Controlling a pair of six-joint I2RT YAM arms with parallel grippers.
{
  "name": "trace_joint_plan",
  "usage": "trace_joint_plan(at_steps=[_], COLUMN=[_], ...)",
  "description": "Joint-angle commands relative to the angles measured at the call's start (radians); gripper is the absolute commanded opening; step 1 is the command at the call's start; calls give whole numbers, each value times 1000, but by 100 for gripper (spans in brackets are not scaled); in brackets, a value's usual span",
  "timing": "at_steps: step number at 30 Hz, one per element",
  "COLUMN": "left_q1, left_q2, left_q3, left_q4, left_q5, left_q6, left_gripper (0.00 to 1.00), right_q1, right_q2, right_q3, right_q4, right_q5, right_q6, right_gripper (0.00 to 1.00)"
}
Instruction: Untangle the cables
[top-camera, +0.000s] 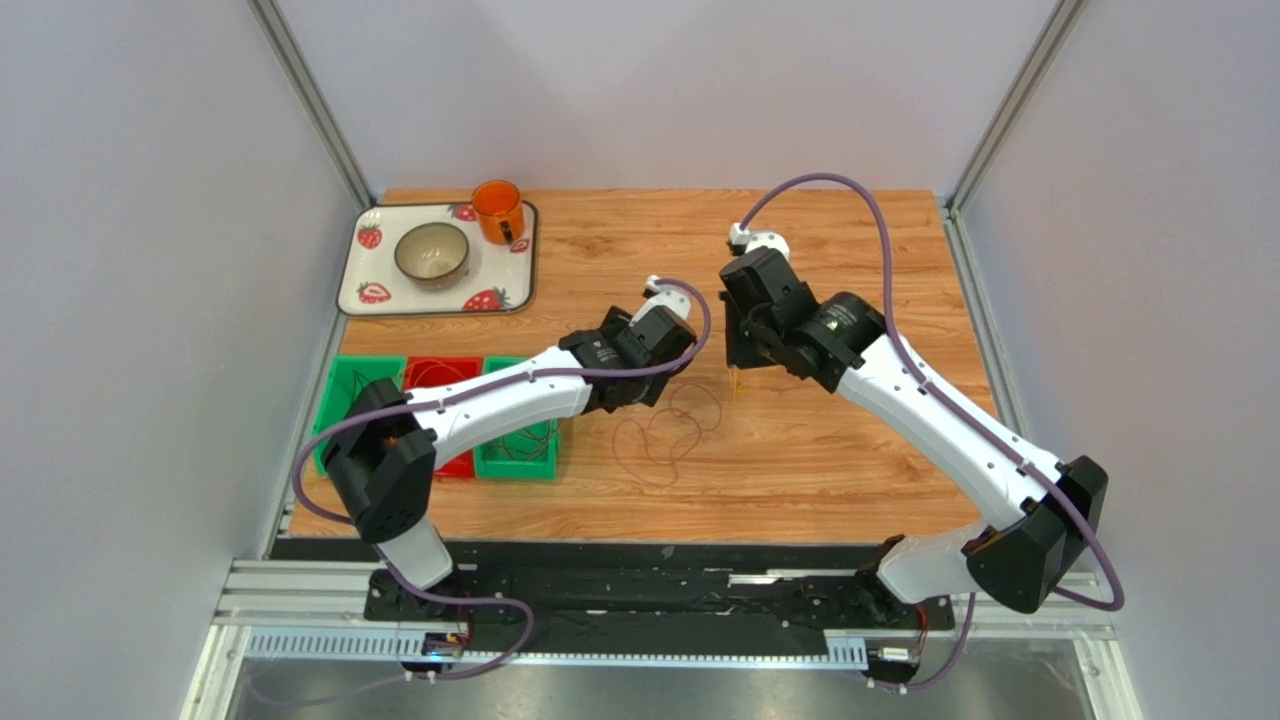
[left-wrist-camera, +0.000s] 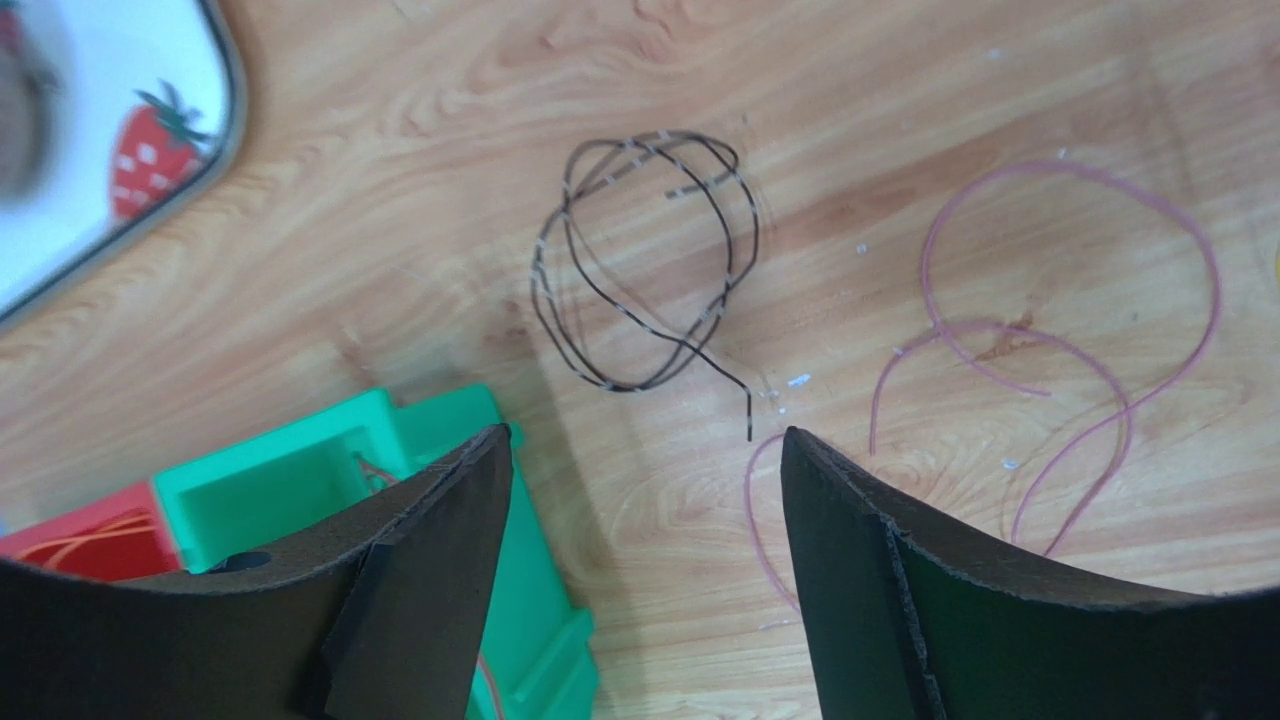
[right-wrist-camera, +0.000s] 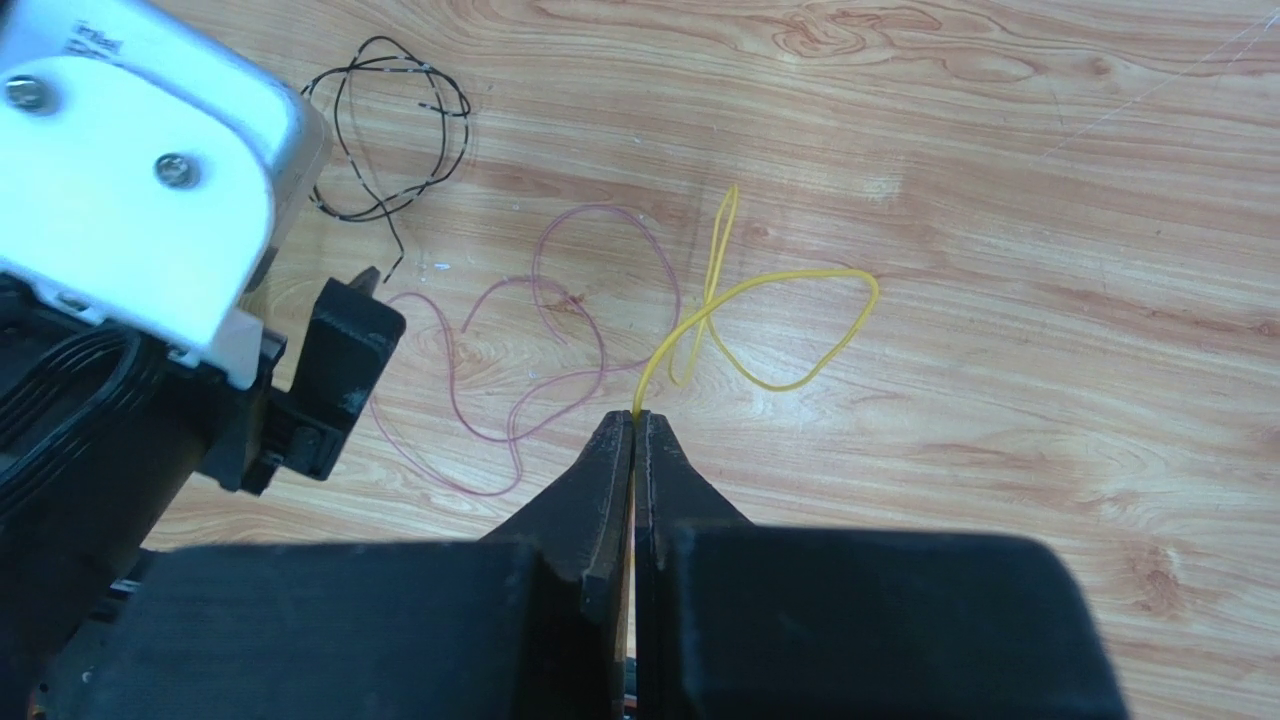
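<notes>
Cables (top-camera: 669, 435): one dark (left-wrist-camera: 631, 308), one pink (left-wrist-camera: 1037, 330), one yellow (right-wrist-camera: 703, 318) pinched in right gripper (right-wrist-camera: 633, 428); left gripper (left-wrist-camera: 646, 438) parted, empty.

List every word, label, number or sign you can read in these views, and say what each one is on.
No text can be read in any view.
Small dark print on the white arm housing: too blurred to read.
Tray: strawberry pictures only, no words.
Orange mug: too small to tell whether it carries any marking.
</notes>
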Motion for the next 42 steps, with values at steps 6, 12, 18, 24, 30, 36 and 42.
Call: trace_joint_plan(at_steps=[6,12,18,24,30,36,42], left_q1=[73,108,125,156,170,179,182], left_q2=[100,180,229,236,256,270,152], left_q3=[-69,-61,-70,-93,-95,-104,-55], left_q4=[250,270,295,315,310,316,237], left_q5=[144,190,217,246,260,291,383], left_q6=[-14,-43,-58,-64,-61,-58,-55], left_gripper=[85,80,72,58,29,10,0], right_q1=[-27,-40,-46,-47,-50,-53,-57], right_q2=[-57,-66,-57,-49,-46,-49,-53], right_q3=[-26,-46,-52,-59,-59,-61,-61], right_q4=[26,26,27,35,40,41,43], right_q5=[10,9,-7,-6,-12,-12,-12], right_q6=[-14,-22,-22,-17,-22,-22,-17], right_gripper=[0,0,0,0,0,0,0])
